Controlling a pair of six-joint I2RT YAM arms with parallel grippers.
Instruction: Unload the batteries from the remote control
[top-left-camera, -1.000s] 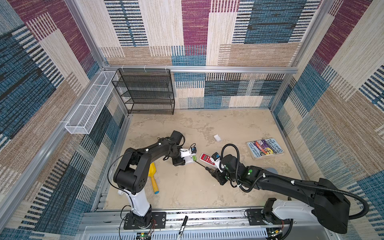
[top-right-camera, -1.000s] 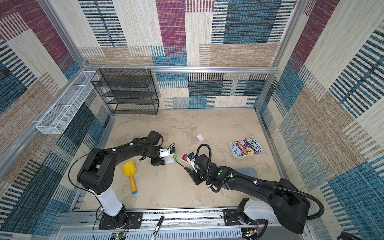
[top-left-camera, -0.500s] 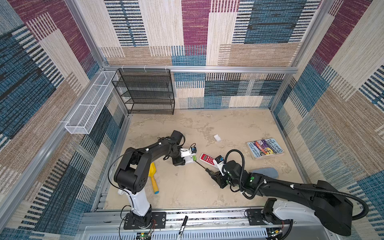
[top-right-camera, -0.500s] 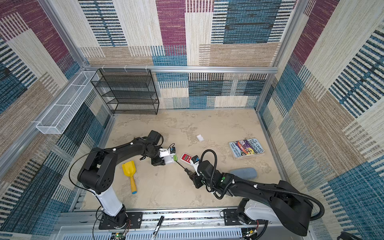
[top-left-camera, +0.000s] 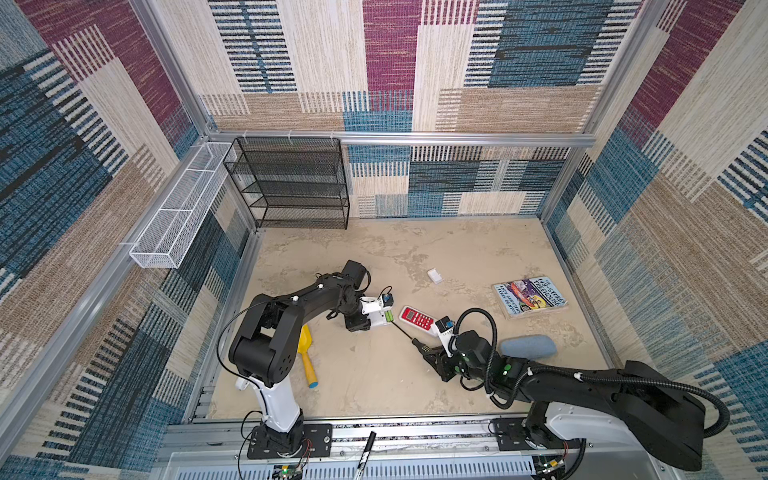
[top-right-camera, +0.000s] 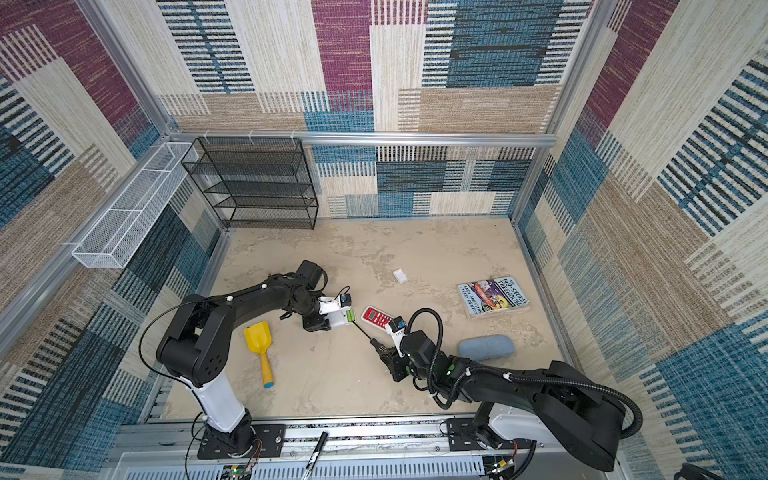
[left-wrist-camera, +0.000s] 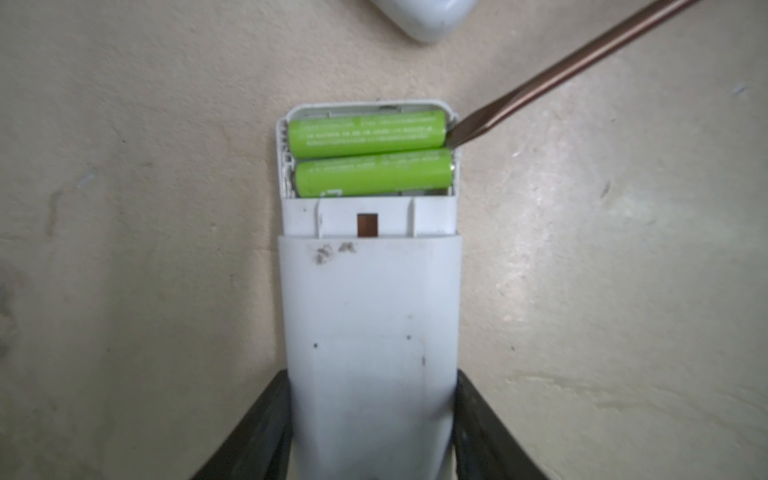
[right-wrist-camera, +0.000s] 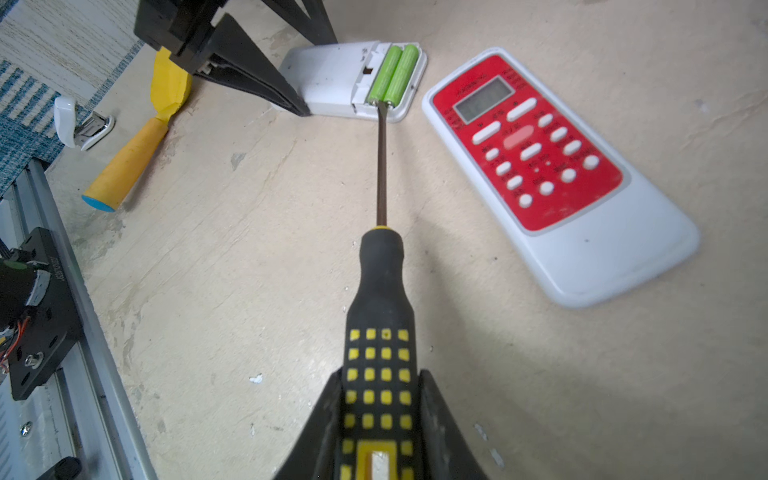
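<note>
A white remote control (left-wrist-camera: 370, 316) of smooth plastic, with rounded corners, is clamped by its long sides between the left jaws. It lies back-up on the counter (left-wrist-camera: 137, 249), a beige surface with mottled, scuffed patches. The battery compartment (left-wrist-camera: 365, 109), at the end away from the jaws, is uncovered. Two bright green batteries (left-wrist-camera: 368, 135) are seated in it: slim cylinders with fine pale print, laid side by side and touching, across the remote's width.

A screwdriver (right-wrist-camera: 380, 311) is grasped by its handle in the right jaws. The handle is black and matte, studded with small yellow squares, and the thin dark metal shaft ends in a flat blade. The blade tip is set against one end of the battery nearest the remote's end wall.

Just beside the white remote, a larger red remote (right-wrist-camera: 536, 162) is laid face up, with a white casing, a red panel, a grey display and white oval and round buttons. A yellow plastic scoop (top-left-camera: 306, 353) with a blue-capped handle lies near the left arm. A small white rectangular piece (top-left-camera: 434, 275), a colourful book (top-left-camera: 530, 297) and a grey-blue rounded oblong (top-left-camera: 528, 347) are spread well apart. A black wire-mesh rack (top-left-camera: 291, 183) stands at the back wall, and a white mesh basket (top-left-camera: 178, 212) is hung on the side rail.
</note>
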